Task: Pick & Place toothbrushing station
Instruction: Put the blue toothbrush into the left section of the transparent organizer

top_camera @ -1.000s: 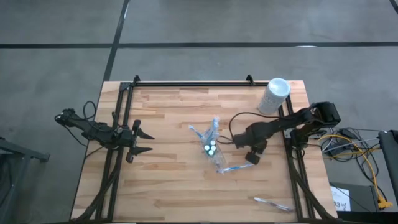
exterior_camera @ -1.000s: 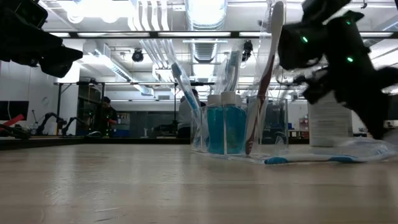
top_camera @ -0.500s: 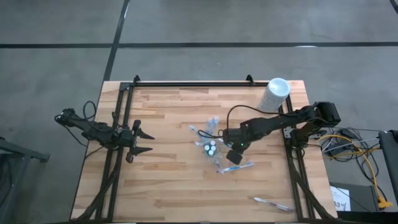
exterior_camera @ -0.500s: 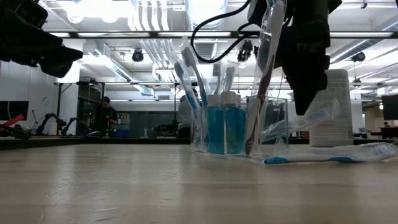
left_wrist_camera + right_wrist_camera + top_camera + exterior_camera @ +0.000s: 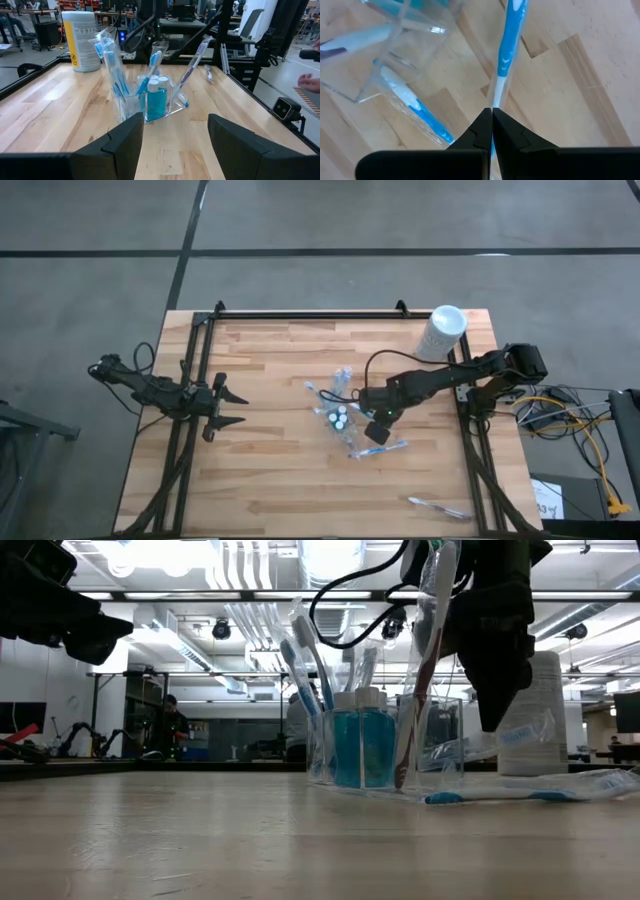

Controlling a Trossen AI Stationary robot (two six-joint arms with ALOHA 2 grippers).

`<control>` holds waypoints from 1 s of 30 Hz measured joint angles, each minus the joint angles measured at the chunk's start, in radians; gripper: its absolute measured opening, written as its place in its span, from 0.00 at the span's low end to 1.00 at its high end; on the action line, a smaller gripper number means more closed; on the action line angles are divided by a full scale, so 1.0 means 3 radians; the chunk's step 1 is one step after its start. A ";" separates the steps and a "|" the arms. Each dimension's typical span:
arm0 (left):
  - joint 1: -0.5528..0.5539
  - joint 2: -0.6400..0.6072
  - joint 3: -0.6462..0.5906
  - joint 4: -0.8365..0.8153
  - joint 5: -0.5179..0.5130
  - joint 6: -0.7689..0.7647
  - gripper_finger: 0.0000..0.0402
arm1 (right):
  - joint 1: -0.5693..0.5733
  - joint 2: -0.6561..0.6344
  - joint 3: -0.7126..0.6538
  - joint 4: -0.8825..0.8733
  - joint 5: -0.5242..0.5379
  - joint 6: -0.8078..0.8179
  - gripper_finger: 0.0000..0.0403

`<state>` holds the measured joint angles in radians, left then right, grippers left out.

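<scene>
The toothbrushing station [image 5: 338, 415] is a clear holder with blue-and-white toothbrushes and four blue white-capped tubes [image 5: 360, 745]; it stands on its base at mid-table and also shows in the left wrist view [image 5: 150, 95]. My right gripper [image 5: 376, 427] is just right of it, shut on a toothbrush in a clear pouch [image 5: 507, 55]. Another pouched toothbrush [image 5: 440, 506] lies flat near the front right edge. My left gripper [image 5: 226, 408] waits open and empty at the table's left [image 5: 175, 145]. My right gripper [image 5: 492, 114] pinches the pouched toothbrush by its white handle part [image 5: 496, 97] between its two fingertips. The fingers slant down from above and the brush runs on ahead of them. In the low view the brush [image 5: 512, 730] is tilted, its free end clear of the table.
A tall white cylinder [image 5: 441, 332] stands at the back right corner. A black frame rail [image 5: 310, 314] runs along the far edge, with arm mounts on both sides. Bare wood [image 5: 270, 480] lies at the front and left.
My right gripper has gone toward the table's left, up to the station. The pouched toothbrush now shows at its fingers, tilted and off the table in the low view. The station and the left arm have kept still.
</scene>
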<state>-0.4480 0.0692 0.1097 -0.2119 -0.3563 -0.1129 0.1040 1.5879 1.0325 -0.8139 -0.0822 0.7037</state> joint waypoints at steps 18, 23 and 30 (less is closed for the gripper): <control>0.0000 0.0000 0.0000 0.0000 -0.0001 0.0001 0.57 | 0.0001 -0.0032 0.0077 -0.0013 0.0017 -0.0304 0.02; 0.0001 0.0000 0.0000 0.0000 0.0000 0.0001 0.57 | 0.0001 -0.0048 0.0086 -0.0006 0.0023 -0.0318 0.03; 0.0001 0.0000 0.0000 0.0000 0.0001 0.0001 0.57 | 0.0004 -0.0053 0.0087 0.0031 0.0104 -0.0238 0.14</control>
<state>-0.4478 0.0692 0.1097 -0.2119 -0.3562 -0.1127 0.1051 1.5719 1.0588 -0.8045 -0.0511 0.6323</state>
